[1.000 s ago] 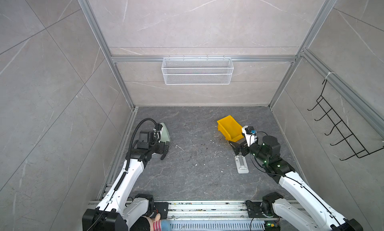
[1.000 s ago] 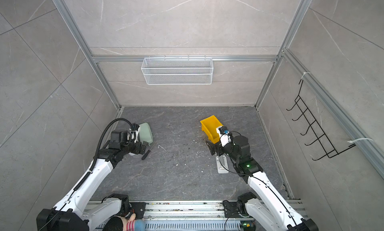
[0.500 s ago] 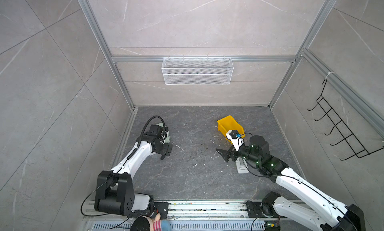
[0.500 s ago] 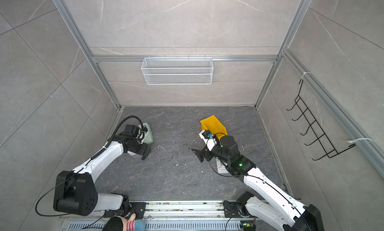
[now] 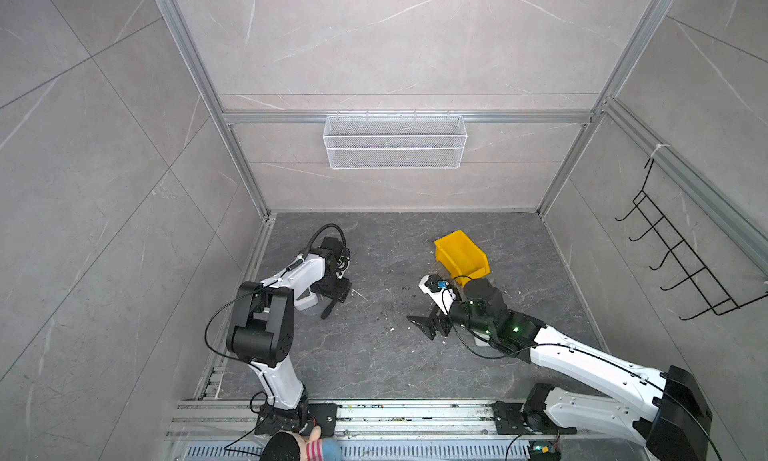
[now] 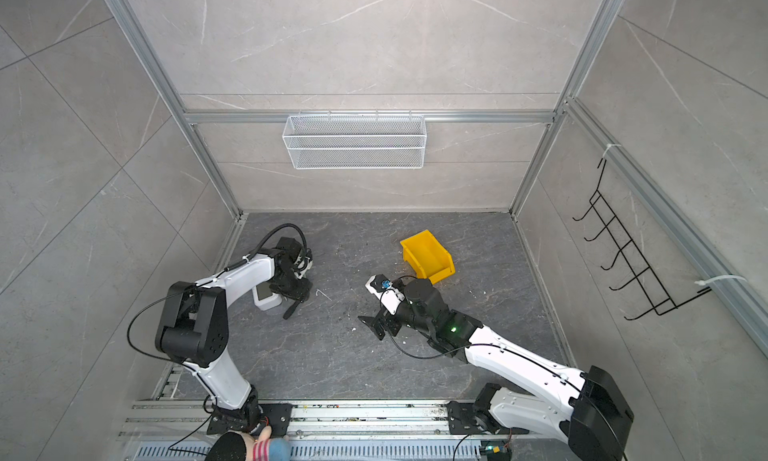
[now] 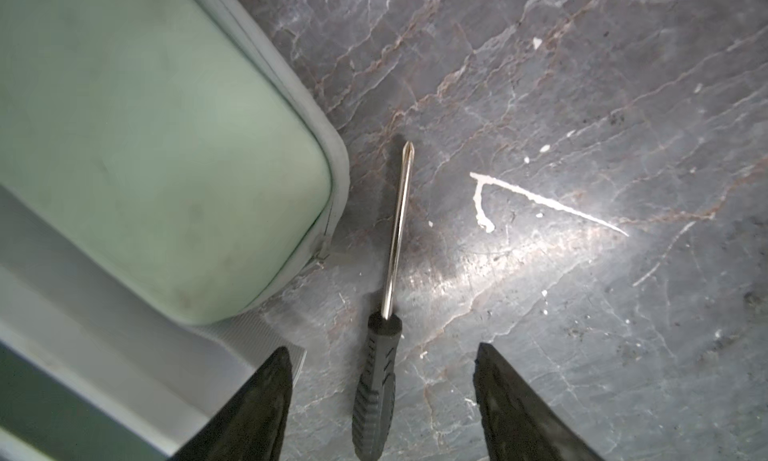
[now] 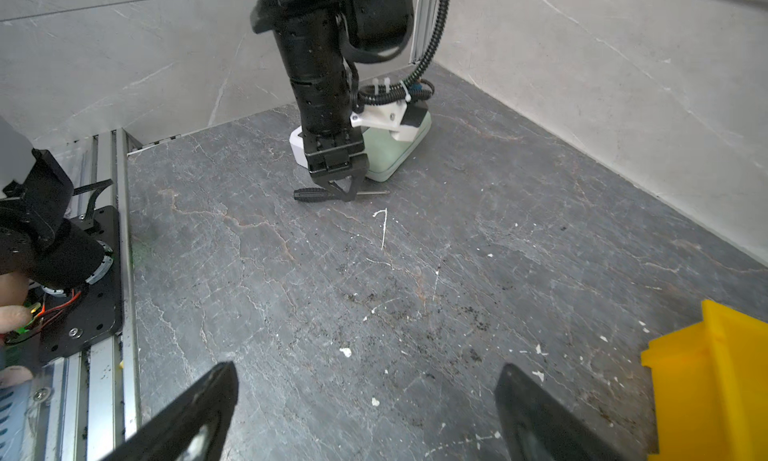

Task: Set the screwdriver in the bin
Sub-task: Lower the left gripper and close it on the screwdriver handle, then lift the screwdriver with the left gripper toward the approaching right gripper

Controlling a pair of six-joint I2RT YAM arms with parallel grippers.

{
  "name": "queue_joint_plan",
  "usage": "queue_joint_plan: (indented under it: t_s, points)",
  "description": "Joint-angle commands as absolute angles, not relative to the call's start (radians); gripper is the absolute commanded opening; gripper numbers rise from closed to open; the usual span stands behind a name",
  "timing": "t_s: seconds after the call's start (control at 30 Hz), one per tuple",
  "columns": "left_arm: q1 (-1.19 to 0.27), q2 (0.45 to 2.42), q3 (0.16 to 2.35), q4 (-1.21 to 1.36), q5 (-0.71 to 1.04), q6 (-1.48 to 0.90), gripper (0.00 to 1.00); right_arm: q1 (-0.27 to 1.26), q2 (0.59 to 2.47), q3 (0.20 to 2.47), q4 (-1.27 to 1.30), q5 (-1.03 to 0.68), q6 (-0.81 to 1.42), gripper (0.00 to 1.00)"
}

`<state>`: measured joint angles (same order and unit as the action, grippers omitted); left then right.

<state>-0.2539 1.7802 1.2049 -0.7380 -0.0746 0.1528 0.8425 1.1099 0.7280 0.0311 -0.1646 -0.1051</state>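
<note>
The screwdriver [image 7: 376, 380], with a black handle and a thin silver shaft, lies flat on the dark stone floor beside a pale green box. Its handle also shows in both top views [image 5: 327, 311] [image 6: 291, 311] and in the right wrist view [image 8: 309, 194]. My left gripper [image 7: 381, 349] [image 5: 338, 295] [image 8: 343, 191] is down over it and open. One finger stands on each side of the handle, with a gap on both sides. The yellow bin [image 5: 461, 253] [image 6: 426, 255] [image 8: 715, 392] sits at the back right. In front of the bin, my right gripper [image 5: 424, 326] [image 8: 365, 369] is wide open with nothing in it.
A white box with a pale green top [image 7: 145, 126] [image 5: 307, 301] lies close against the screwdriver's shaft and my left finger. A white wire basket [image 5: 395, 141] hangs on the back wall and a black hook rack [image 5: 681, 263] on the right wall. Metal rails [image 5: 374, 413] run along the front.
My left gripper has come down over the screwdriver and its jaws have narrowed around the handle. My right arm has swung left, away from the bin, still wide open.
</note>
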Motion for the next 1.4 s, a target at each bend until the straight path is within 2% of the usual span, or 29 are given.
queue_joint_plan:
  t_s: [0.0, 0.17, 0.47, 0.7, 0.73, 1.0, 1.37]
  points:
    - [-0.273, 1.813, 1.259, -0.796, -0.088, 0.143, 0.6, 0.86, 1.123, 0.764, 0.066, -0.131, -0.089, 0.99]
    - [-0.279, 1.876, 1.295, -0.791, -0.088, 0.138, 0.53, 0.874, 1.12, 0.762, 0.058, -0.112, -0.083, 0.99]
    - [-0.279, 1.93, 1.298, -0.774, -0.09, 0.137, 0.3, 0.882, 1.1, 0.749, 0.04, -0.092, -0.052, 0.99]
    - [-0.279, 1.956, 1.276, -0.754, -0.102, 0.12, 0.02, 0.884, 1.098, 0.747, 0.041, -0.082, -0.046, 0.99]
    - [-0.279, 1.961, 1.277, -0.756, -0.106, 0.113, 0.0, 0.884, 1.098, 0.746, 0.041, -0.08, -0.046, 0.99]
    - [-0.279, 1.941, 1.269, -0.758, -0.112, 0.093, 0.0, 0.885, 1.097, 0.735, 0.07, -0.067, -0.02, 0.99]
    - [-0.284, 1.706, 1.285, -0.734, -0.07, 0.027, 0.0, 0.887, 1.075, 0.722, 0.14, 0.02, 0.048, 0.99]
